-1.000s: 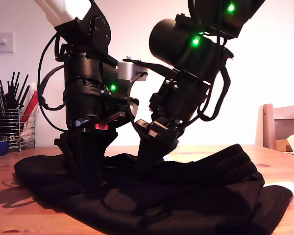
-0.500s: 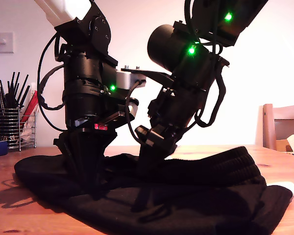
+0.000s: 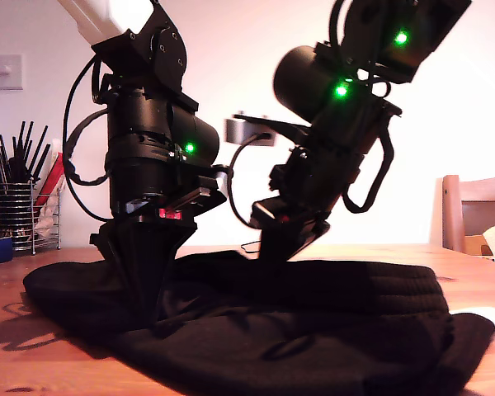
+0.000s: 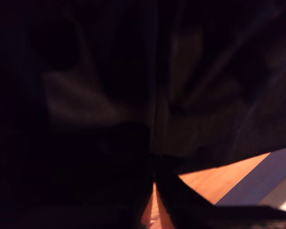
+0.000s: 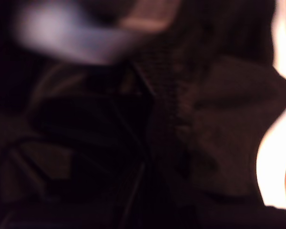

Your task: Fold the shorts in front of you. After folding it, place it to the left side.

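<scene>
On the worktop (image 3: 33, 367) your shorts (image 3: 313, 330) lie spread for folding, both arms reaching down into them, both grippers' jaws too dark to judge.

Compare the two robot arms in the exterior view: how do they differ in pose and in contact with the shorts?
The arm at the exterior view's left stands upright, its tip sunk into the shorts. The arm at the exterior view's right leans, its tip down in the cloth. Which is first or second cannot be told. Both are black and show green lights.
</scene>
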Tool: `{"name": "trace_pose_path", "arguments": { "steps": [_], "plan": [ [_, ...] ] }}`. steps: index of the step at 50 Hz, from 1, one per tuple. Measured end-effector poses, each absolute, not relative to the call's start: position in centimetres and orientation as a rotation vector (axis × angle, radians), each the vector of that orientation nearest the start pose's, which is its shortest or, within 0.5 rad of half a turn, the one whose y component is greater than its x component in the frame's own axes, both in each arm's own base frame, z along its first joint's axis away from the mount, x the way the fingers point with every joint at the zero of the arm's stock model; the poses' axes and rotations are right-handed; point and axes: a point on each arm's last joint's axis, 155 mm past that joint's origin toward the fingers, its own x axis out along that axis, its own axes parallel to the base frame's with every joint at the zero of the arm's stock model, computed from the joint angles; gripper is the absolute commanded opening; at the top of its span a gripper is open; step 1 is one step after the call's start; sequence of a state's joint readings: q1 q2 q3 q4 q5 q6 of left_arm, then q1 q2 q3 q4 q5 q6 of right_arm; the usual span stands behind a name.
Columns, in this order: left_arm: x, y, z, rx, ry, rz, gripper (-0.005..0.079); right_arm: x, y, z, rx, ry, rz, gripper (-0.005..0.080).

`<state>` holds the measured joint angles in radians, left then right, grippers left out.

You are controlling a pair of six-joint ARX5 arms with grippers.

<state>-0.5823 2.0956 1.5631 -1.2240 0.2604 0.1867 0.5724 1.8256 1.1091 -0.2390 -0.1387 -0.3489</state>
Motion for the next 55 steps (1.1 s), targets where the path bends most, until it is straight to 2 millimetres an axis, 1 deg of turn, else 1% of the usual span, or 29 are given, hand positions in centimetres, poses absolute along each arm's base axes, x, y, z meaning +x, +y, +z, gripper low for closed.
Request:
{"name": "trace_pose_path", "arguments": {
  "steps": [7, 10, 11, 17, 22, 29, 35, 42, 50, 55],
  "plan": [
    [26.5, -23.1, 1.8, 0.416, 1.721, -0.777, -0.0020, 38.5, 24.4, 3.9, -0.403, 0.883, 0.692, -0.0013],
    [26.4, -23.1, 1.8, 0.417, 1.722, -0.777, -0.0020, 39.1, 23.3, 3.8, -0.389, 0.889, 0.655, -0.0013],
    [26.4, -23.1, 1.8, 0.417, 1.721, -0.777, -0.0020, 39.3, 23.0, 3.8, -0.356, 0.900, 0.630, -0.0013],
    [26.7, -23.4, 1.7, 0.418, 1.705, -0.782, -0.0020, 39.9, 22.0, 3.9, -0.290, 0.924, 0.577, -0.0013],
    [27.5, -23.9, 1.5, 0.434, 1.662, -0.783, -0.0020, 39.7, 21.6, 3.8, -0.275, 0.945, 0.564, -0.0013],
    [29.6, -24.9, 1.1, 0.479, 1.548, -0.794, -0.0020, 39.3, 21.4, 3.6, -0.301, 0.970, 0.575, -0.0013],
    [30.5, -25.5, 1.1, 0.499, 1.490, -0.824, -0.0020, 38.7, 21.1, 3.4, -0.328, 0.990, 0.588, -0.0013],
    [30.9, -25.6, 1.4, 0.500, 1.467, -0.826, -0.0020, 38.6, 20.8, 3.3, -0.346, 0.999, 0.598, -0.0013],
    [31.0, -25.6, 2.6, 0.485, 1.446, -0.835, -0.0020, 38.7, 20.4, 3.3, -0.338, 1.006, 0.593, -0.0013],
    [31.1, -26.2, 3.5, 0.460, 1.420, -0.857, -0.0020, 38.7, 20.4, 3.3, -0.337, 1.006, 0.593, -0.0013]
  ]
}}
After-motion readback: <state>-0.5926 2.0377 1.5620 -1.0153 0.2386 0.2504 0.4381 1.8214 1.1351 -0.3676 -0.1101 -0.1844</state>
